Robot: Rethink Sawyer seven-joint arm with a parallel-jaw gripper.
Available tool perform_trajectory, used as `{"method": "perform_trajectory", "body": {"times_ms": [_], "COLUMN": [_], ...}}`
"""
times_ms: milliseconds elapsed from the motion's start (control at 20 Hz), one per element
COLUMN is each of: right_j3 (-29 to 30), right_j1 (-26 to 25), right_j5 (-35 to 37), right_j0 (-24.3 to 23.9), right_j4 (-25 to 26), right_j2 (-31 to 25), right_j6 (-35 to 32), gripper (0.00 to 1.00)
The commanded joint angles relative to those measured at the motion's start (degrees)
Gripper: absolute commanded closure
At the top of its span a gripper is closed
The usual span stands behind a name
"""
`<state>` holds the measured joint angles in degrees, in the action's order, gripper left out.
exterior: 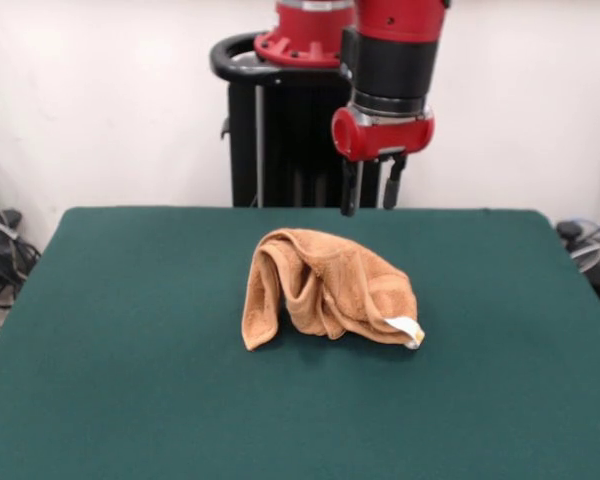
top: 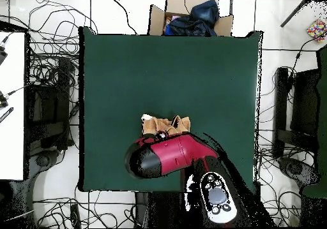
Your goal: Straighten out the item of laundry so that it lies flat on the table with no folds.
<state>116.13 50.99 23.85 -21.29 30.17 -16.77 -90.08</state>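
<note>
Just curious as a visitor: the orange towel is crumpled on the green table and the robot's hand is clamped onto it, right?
Not quite. The hand is not on the towel; the front view shows it hanging above, apart from it. The towel does lie crumpled on the green table.

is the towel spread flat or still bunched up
Bunched up. The towel sits in a humped heap on the table, with one edge draped down in folds and its white tag at a low corner.
</note>
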Motion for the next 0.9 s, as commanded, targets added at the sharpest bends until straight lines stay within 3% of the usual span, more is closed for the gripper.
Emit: {"method": "perform_trajectory", "body": {"times_ms": [50, 900], "right_j3": [-1.8, -1.1], "right_j1": [-1.7, -1.6], "right_j5": [-1.4, -0.3], "right_j0": [2.3, 2.5], "right_j4": [3.2, 3.0], "right_j2": [3.0, 4.5], "right_j6": [-6.6, -5.0], "gripper": [0.00, 0.00]}}
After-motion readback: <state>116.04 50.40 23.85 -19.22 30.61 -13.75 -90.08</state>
